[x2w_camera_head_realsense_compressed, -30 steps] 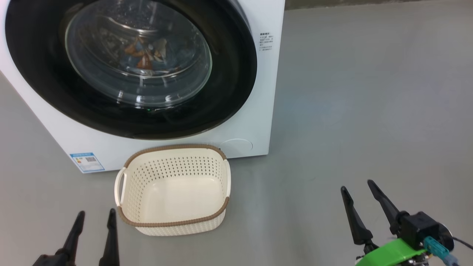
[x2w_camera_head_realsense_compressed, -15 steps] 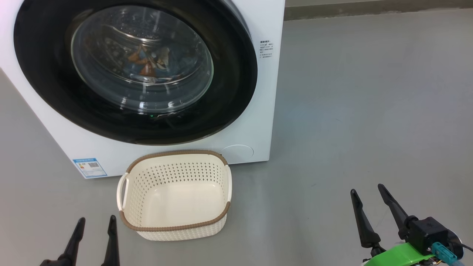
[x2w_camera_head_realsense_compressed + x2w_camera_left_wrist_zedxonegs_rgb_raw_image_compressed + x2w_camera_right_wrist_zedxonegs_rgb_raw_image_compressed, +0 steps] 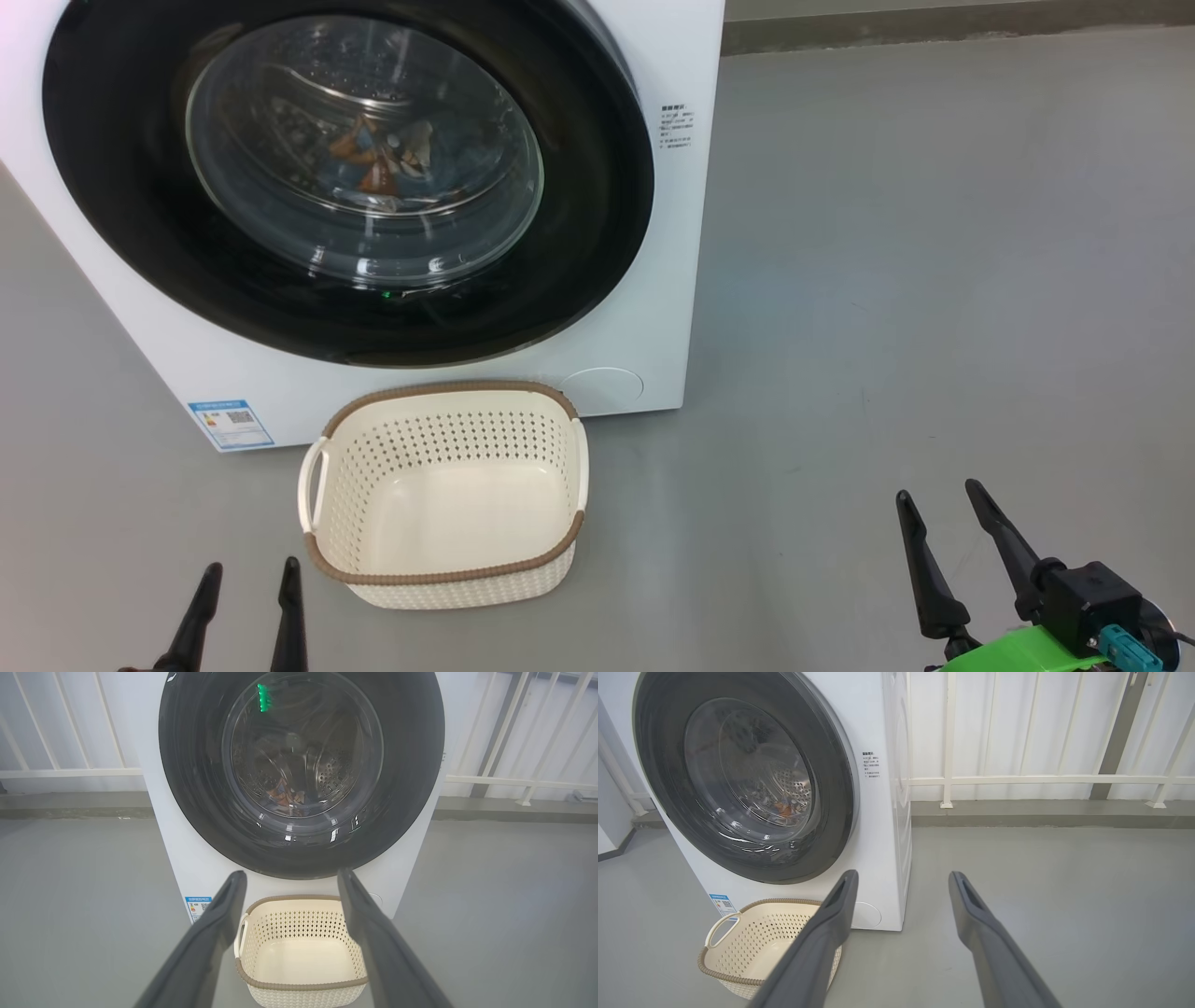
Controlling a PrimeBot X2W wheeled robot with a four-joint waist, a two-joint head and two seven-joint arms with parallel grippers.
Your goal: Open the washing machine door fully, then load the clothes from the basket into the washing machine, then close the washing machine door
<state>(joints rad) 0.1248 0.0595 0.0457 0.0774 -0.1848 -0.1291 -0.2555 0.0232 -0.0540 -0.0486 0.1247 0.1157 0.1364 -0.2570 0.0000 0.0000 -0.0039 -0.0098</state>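
The white washing machine [image 3: 672,233] [image 3: 159,812] [image 3: 878,826] stands on the floor with its round black-rimmed door [image 3: 597,215] [image 3: 411,765] [image 3: 836,788] flat against its front. Through the glass, clothes [image 3: 383,159] [image 3: 285,793] [image 3: 784,807] with orange-brown print lie in the drum. In front sits the cream basket [image 3: 448,574] [image 3: 303,989] [image 3: 738,970], empty. My left gripper [image 3: 250,569] [image 3: 292,875] is open, low at the left, short of the basket. My right gripper [image 3: 938,495] [image 3: 903,875] is open over bare floor to the right.
Grey floor [image 3: 934,280] stretches wide to the right of the machine. A white railing [image 3: 1041,779] and a low kerb run behind it. A blue label [image 3: 229,425] sits at the machine's lower left corner.
The whole head view has shifted: machine and basket sit lower in it and both grippers lower toward its bottom edge. Door, basket and clothes keep their places; both grippers stay open.
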